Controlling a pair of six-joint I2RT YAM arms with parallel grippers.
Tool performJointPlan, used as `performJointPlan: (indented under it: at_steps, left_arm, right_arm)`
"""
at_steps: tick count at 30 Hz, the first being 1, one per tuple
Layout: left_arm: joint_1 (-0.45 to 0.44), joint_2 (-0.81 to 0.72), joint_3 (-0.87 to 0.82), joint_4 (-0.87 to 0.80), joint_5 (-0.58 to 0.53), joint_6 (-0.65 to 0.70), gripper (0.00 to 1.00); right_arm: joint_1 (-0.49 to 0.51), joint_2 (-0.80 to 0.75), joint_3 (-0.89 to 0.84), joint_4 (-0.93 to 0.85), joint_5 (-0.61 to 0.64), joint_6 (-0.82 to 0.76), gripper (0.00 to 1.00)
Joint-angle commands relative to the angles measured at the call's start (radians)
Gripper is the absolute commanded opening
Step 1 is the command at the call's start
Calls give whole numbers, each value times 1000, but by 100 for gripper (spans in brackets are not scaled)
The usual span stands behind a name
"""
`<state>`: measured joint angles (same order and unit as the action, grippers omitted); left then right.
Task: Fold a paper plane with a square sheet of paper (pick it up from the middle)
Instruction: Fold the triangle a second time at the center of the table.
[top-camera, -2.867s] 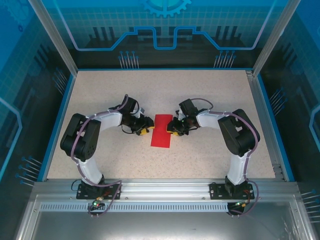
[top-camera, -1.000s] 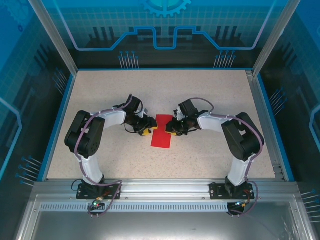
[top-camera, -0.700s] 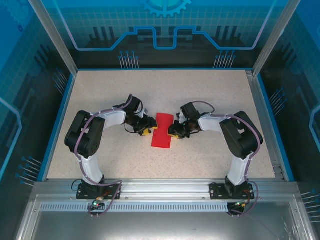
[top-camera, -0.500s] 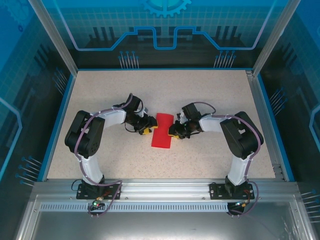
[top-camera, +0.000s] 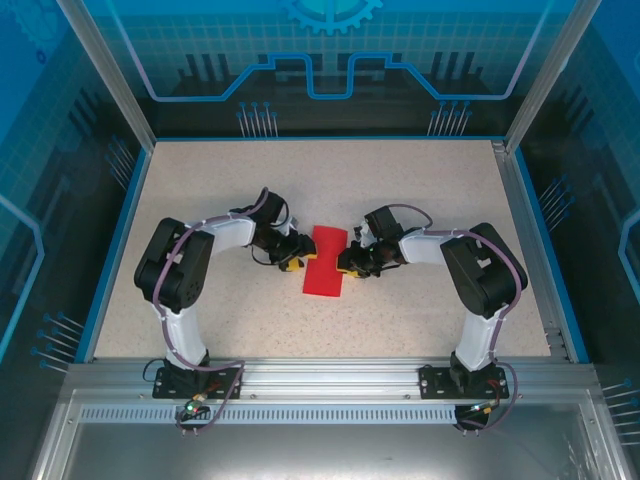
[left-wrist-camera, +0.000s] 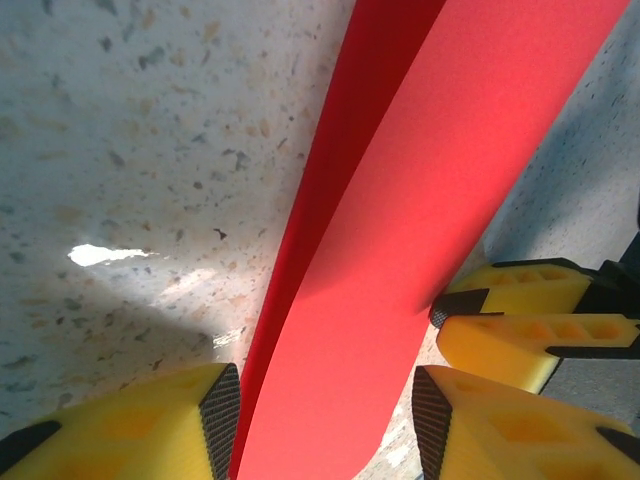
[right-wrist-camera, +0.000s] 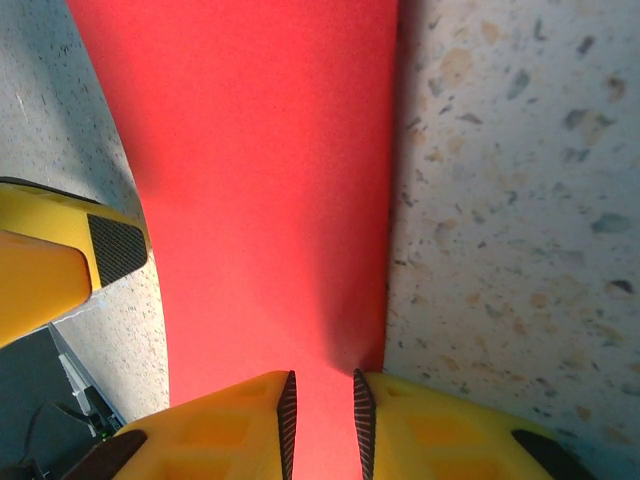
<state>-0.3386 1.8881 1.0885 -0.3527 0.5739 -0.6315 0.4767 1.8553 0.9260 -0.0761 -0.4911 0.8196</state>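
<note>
The square sheet of paper (top-camera: 324, 262) is bright red and lies folded into a narrow rectangle at the table's middle. My left gripper (top-camera: 297, 260) is at its left edge. In the left wrist view it (left-wrist-camera: 325, 420) stands open, and the paper (left-wrist-camera: 400, 220) runs up between the two pads, its top layer raised off a darker lower layer. My right gripper (top-camera: 345, 263) is at the paper's right edge. In the right wrist view its jaws (right-wrist-camera: 320, 420) stand a narrow gap apart over the paper (right-wrist-camera: 260, 180), with the red face showing in the gap.
The speckled table (top-camera: 400, 190) is bare around the paper. Blue-edged enclosure walls (top-camera: 130, 220) and aluminium posts ring it. The two grippers face each other across the paper: a right finger (left-wrist-camera: 520, 320) shows in the left wrist view, a left finger (right-wrist-camera: 60, 260) in the right wrist view.
The right gripper has slid slightly toward the near side along the paper's right edge. The left arm's elbow has swung a little right. The paper stays in place.
</note>
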Motion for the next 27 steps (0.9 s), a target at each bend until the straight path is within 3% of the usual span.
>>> performJointPlan:
  at_steps: [1, 18, 27]
  left_arm:
    - [-11, 20, 27, -40, 17, 26, 52]
    - [-30, 30, 45, -13, 69, 17, 48]
    - [-27, 31, 24, 80, 123, -47, 47]
  right_arm:
    - [-10, 54, -41, -76, 69, 4, 26]
    - [-10, 51, -72, -61, 71, 13, 26]
    - [-9, 56, -85, -24, 56, 31, 26]
